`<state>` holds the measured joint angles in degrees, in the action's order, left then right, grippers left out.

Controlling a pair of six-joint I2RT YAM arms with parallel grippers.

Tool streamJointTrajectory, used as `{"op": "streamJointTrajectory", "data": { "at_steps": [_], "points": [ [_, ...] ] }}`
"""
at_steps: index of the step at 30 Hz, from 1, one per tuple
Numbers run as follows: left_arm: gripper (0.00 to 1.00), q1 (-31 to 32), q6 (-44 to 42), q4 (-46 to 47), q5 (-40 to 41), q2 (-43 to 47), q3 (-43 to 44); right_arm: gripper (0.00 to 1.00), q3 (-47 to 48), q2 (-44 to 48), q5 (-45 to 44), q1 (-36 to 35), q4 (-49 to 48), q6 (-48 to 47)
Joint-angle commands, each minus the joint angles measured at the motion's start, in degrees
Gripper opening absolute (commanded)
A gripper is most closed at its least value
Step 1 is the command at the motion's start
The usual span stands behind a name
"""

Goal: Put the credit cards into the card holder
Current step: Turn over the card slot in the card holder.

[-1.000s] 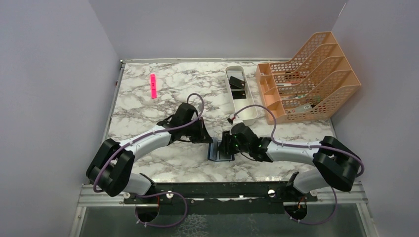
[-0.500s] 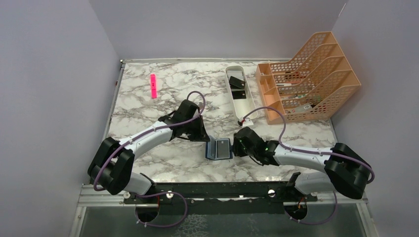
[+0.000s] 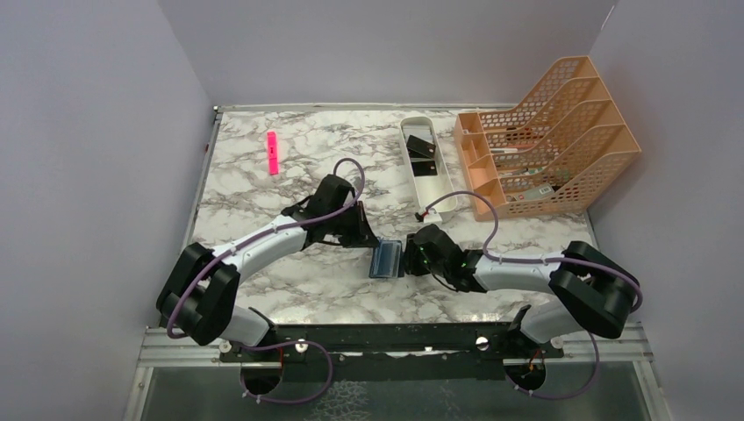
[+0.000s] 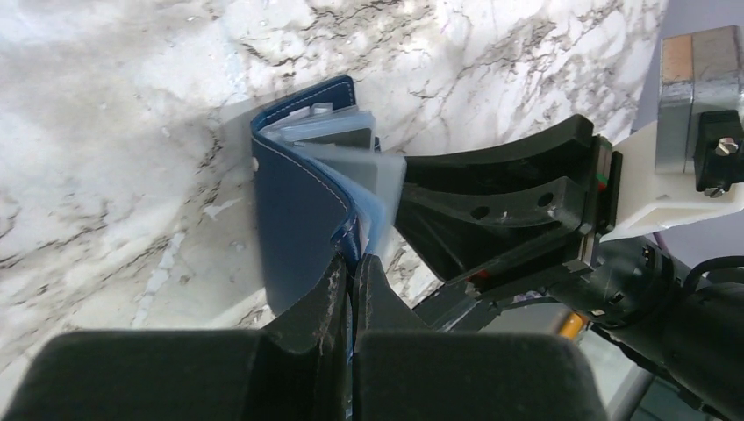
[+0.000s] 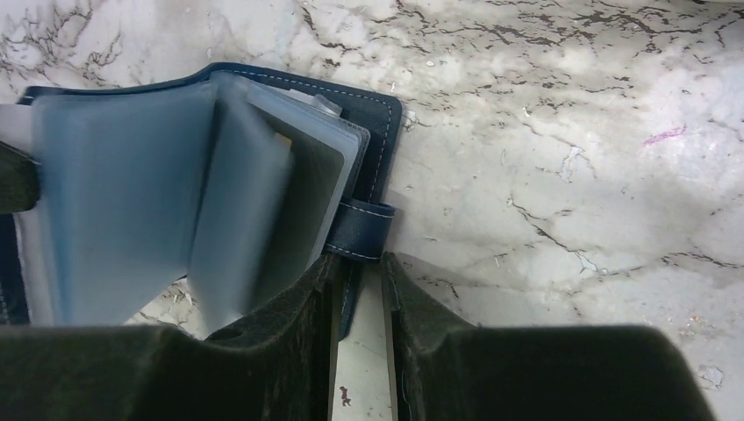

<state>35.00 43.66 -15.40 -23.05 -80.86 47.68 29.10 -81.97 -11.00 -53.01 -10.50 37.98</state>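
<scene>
Card holder [image 3: 386, 260] half-folded, open wider 0.5 s ago (sleeves fanned). L claw [image 4: 353, 263] clenched on its cover; R claw [image 5: 360, 272]: cannot tell. Credit cards [image 3: 425, 168] in tray [image 3: 439, 203]: loading unfinished.

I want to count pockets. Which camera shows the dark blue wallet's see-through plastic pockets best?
The right wrist view: the see-through plastic pockets fan open, facing the camera. The left wrist view shows them edge-on; the top view shows the dark blue folding wallet only as a small patch.
</scene>
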Motion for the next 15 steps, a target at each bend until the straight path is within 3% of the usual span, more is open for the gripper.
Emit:
{"op": "streamJointTrajectory", "data": {
  "at_steps": [1,4,9,15],
  "points": [
    [0.00,0.5,2.7,7.5,-5.5,-1.8,-2.2,0.29,-1.7,-1.5,2.5,0.0,1.5,1.0],
    [0.00,0.5,2.6,7.7,-4.7,-2.1,-2.4,0.29,-1.9,0.4,1.0,0.0,3.3,0.6],
    [0.00,-0.2,-3.0,-1.1,2.0,-2.9,1.1,0.32,-1.4,5.4,-1.2,0.0,7.1,-1.9],
    [0.00,-3.4,-6.1,-5.3,5.4,-2.6,1.0,0.34,0.0,8.5,-1.3,0.1,10.1,-3.3]
  ]
}}
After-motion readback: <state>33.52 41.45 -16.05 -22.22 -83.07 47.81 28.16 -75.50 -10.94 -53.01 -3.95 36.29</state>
